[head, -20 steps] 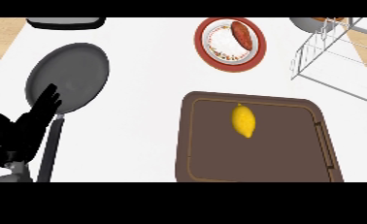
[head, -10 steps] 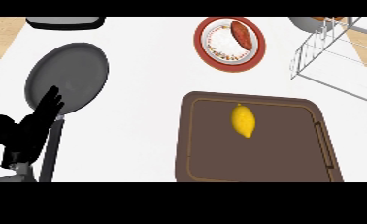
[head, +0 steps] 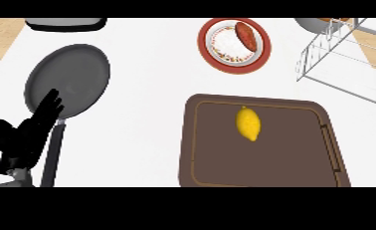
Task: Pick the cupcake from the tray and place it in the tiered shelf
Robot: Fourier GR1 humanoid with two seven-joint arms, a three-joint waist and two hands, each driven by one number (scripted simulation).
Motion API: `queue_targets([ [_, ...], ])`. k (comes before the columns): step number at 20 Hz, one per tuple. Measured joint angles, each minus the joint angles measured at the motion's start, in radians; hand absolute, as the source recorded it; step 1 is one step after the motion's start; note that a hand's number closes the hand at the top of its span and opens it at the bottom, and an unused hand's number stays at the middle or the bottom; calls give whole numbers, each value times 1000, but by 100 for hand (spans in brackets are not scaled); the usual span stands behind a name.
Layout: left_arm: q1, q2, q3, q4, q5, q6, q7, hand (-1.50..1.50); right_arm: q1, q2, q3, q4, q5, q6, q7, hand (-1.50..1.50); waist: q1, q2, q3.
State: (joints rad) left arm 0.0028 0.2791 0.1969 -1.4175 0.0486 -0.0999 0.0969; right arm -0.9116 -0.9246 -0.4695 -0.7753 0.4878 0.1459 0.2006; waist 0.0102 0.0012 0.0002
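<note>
One black left hand (head: 29,137) rests open, fingers up, over the pan's (head: 70,77) handle, well apart from the lemon (head: 249,123) on the tray (head: 213,159).

One view only, from head height, looking steeply down on the white counter (head: 154,94). The brown tray (head: 213,164) fills the lower right and runs to the bottom edge. The wire shelf (head: 330,57) is cut by the right edge, the frying pan (head: 70,77) sits left. No second view is supplied for overlap.
</note>
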Motion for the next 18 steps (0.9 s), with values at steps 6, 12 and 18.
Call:
queue_targets([
  [6, 3, -3, 8, -20, 1, 9, 23, 0, -19, -39, -107, 10, -127, 67, 30, -150, -8, -2, 0],
  [12, -2, 2, 19, -29, 7, 6, 43, 0, 11, -163, -236, -21, -252, 160, 69, -150, -19, -6, 0],
  [18, 22, 9, 35, -20, 12, -7, 22, 0, 112, -371, -386, 35, -327, 278, 95, -150, -32, -7, 0],
])
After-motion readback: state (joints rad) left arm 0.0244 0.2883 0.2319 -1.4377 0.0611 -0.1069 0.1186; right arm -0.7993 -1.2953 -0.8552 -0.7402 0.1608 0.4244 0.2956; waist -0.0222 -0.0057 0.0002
